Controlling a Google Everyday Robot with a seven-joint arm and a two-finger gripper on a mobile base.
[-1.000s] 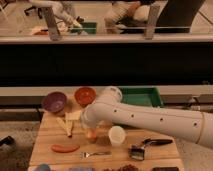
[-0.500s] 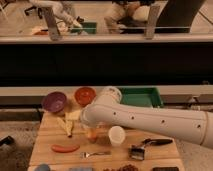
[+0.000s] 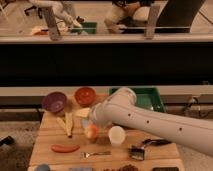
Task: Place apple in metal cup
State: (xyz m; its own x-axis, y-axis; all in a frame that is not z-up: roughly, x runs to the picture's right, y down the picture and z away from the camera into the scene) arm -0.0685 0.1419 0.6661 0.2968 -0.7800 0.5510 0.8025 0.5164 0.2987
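Note:
The apple, orange-red with a paler side, sits right under the end of my white arm, left of the white cup. My gripper is directly above the apple and well clear of it, mostly covered by the arm's wrist. The metal cup does not show. It may be hidden under the apple and the gripper, but I cannot tell. The arm reaches in from the right across the wooden table.
A purple bowl and a red bowl stand at the back left, a green tray at the back right. Yellow banana pieces, a reddish sausage, a fork and a black-handled tool lie around.
The arm's upper part has shifted slightly to the right. The apple stays at the same spot under the gripper.

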